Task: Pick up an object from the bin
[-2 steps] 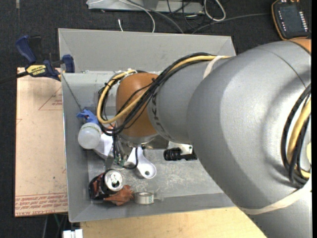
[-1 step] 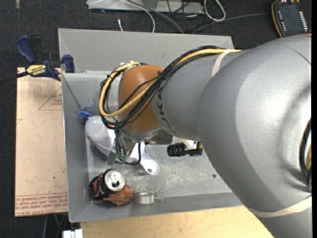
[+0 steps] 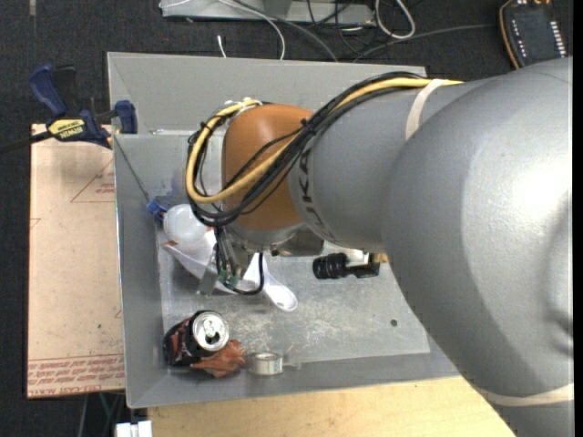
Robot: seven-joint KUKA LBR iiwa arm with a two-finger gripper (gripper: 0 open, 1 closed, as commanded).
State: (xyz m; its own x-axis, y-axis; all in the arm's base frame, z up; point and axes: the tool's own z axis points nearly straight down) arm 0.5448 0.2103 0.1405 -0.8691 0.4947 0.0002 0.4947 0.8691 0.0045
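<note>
Gripper (image 3: 225, 279) low over the left half of the bin (image 3: 364, 335), tucked under the orange wrist cover. How wide it stands is hidden from this angle, and nothing can be made out in its grasp.

Nearest things:
- White spoon (image 3: 281, 296), just beside the gripper on the view's right. Its long axis runs from under the gripper down and to the right, bowl end outward.
- White plastic cup (image 3: 185, 233), touching or nearly touching on the upper left, with a small blue piece (image 3: 157, 209) behind it by the left wall.

Judgement: the spoon is the likelier target, since its handle end lies closest.

Well apart: black ribbed fitting, crushed can (image 3: 208, 333), roll of tape (image 3: 266, 364).

Floor is bare scuffed grey metal. Room is open to the right and tight toward the left wall.
</note>
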